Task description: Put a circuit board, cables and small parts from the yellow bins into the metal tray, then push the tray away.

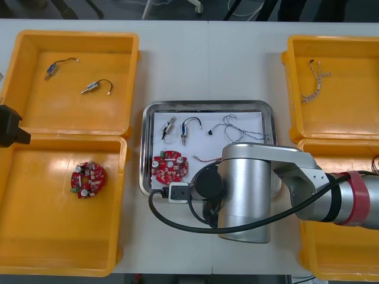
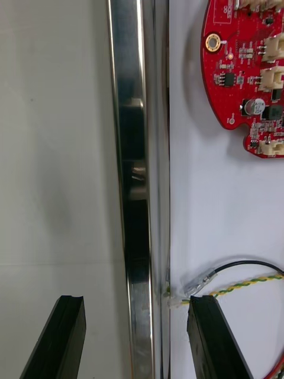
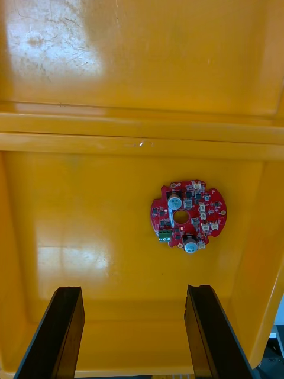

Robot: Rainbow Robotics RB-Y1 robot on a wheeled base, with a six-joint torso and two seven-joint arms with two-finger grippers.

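The metal tray (image 1: 267,111) lies mid-table, white inside. In it are a red circuit board (image 1: 170,166), two small metal parts (image 1: 169,128), a pale cable (image 1: 238,126) and a red and yellow cable (image 1: 204,160). My right arm (image 1: 254,189) covers the tray's near side. In the right wrist view my right gripper (image 2: 136,337) is open and straddles the tray's shiny rim (image 2: 131,148), one finger (image 2: 213,340) inside by the cable (image 2: 248,285), the other outside over the table. The board (image 2: 248,77) lies beyond. My left gripper (image 3: 133,331) hangs open above a second board (image 3: 187,216) in a yellow bin.
The far left bin (image 1: 23,106) holds two small metal parts (image 1: 95,87) with leads; the near left bin (image 1: 35,248) holds the second board (image 1: 88,178). A twisted cable (image 1: 314,83) lies in the far right bin (image 1: 349,127). My left arm (image 1: 9,125) shows at the left edge.
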